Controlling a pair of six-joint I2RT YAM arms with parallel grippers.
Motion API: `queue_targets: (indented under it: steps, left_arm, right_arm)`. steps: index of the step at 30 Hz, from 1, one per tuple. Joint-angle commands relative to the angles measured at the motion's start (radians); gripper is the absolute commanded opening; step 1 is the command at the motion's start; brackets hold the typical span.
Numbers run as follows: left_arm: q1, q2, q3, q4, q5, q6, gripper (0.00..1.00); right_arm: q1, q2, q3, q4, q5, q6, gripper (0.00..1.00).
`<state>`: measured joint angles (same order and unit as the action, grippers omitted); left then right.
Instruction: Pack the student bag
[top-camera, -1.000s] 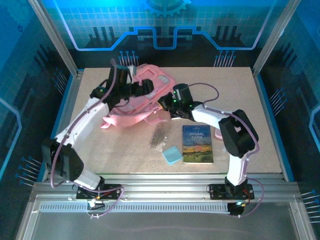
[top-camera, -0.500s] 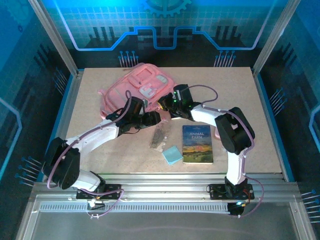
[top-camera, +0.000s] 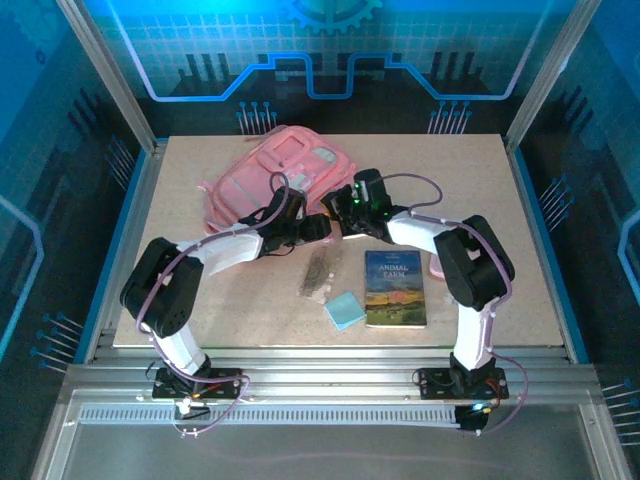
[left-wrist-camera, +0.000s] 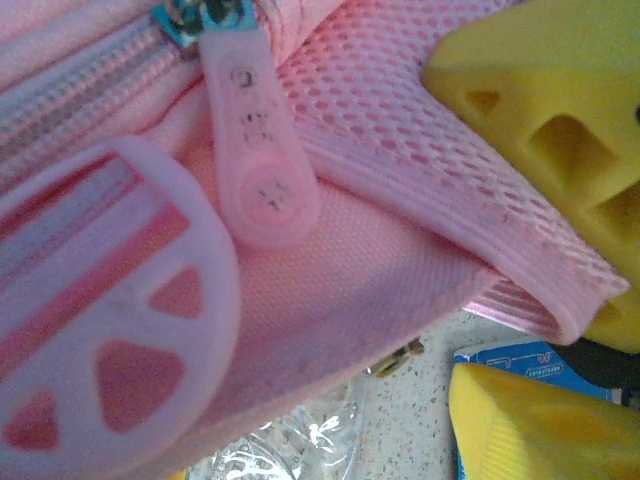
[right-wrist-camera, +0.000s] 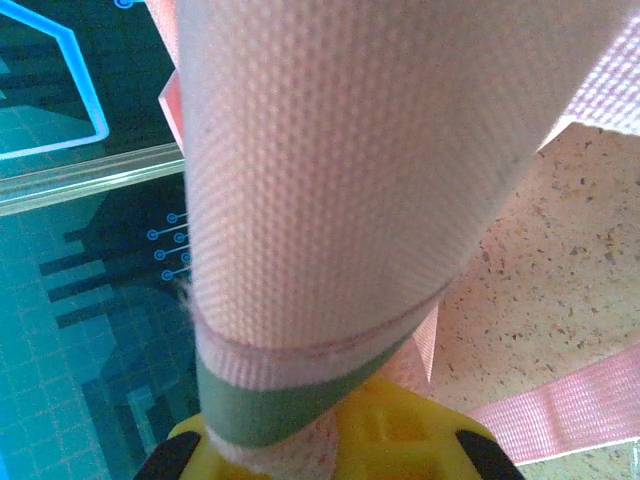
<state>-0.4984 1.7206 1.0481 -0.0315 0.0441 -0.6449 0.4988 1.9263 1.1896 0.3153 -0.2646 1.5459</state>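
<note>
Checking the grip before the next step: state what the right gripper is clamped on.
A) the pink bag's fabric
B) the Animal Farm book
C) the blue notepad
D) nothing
A: in the right wrist view the right gripper is shut on a fold of the student bag; the book lies untouched.

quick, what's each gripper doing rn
left gripper: open, jaws either side of the student bag edge
right gripper: shut on the student bag fabric

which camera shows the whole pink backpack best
Top external: nearly all of the student bag is visible, outline and pockets readable. Left wrist gives a close-up of its zipper pull and mesh; right wrist, just its pink fabric against the lens.
</note>
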Motion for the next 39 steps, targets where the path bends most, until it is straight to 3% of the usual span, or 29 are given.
queue_targets:
  steps: [1,10,15,18,21,28,34,39]
  left_arm:
    - [0.034,0.011,0.050,0.133,-0.069,0.097,0.62]
    - [0.036,0.064,-0.014,0.410,-0.077,0.211,0.60]
    - [0.038,0.085,-0.011,0.507,-0.016,0.201,0.56]
    - [0.037,0.087,-0.015,0.558,0.011,0.203,0.49]
    - [0.037,0.087,-0.002,0.555,0.030,0.202,0.32]
    - [0.039,0.050,0.001,0.435,-0.003,0.215,0.00]
    - [0.038,-0.020,0.057,-0.009,-0.096,0.209,0.00]
    - [0.038,-0.105,-0.016,-0.166,-0.111,0.197,0.00]
  right_arm:
    - [0.010,-0.100,-0.017,0.067,-0.109,0.026,0.00]
    - [0.017,-0.131,-0.088,0.152,-0.149,0.197,0.00]
    - [0.020,-0.164,-0.116,0.131,-0.136,0.224,0.00]
    - [0.021,-0.177,-0.144,0.148,-0.127,0.269,0.00]
    - [0.014,-0.191,-0.144,0.103,-0.112,0.242,0.00]
    - [-0.027,-0.195,-0.149,0.033,-0.051,0.147,0.00]
    - [-0.085,-0.189,-0.115,-0.104,0.046,-0.021,0.00]
    - [-0.133,-0.164,-0.096,-0.120,0.067,-0.074,0.00]
